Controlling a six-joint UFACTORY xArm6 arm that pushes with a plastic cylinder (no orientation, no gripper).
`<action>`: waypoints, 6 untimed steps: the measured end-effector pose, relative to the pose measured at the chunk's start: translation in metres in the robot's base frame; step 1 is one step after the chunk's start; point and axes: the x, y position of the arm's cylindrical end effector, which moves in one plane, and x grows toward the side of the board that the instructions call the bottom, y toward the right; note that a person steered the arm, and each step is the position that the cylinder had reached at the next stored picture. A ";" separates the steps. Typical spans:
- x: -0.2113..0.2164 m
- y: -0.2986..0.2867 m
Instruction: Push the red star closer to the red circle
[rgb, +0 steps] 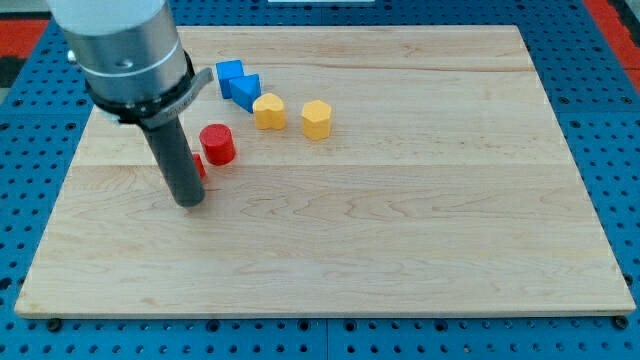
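The red circle (217, 143) is a short red cylinder standing on the wooden board (400, 200) at the view's upper left. The red star (198, 165) shows only as a small red sliver just left of and below the circle; the rod hides most of it. My tip (189, 202) rests on the board just below the star, touching or nearly touching it, and below-left of the circle. The star and circle lie close together, almost touching.
Two blue blocks (238, 82) lie together above the red circle. A yellow heart-like block (268, 111) and a yellow hexagonal block (316, 118) sit to the right of them. The arm's grey body (125, 50) covers the board's upper left corner.
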 end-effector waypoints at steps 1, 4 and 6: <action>-0.002 0.025; -0.061 0.052; -0.068 -0.014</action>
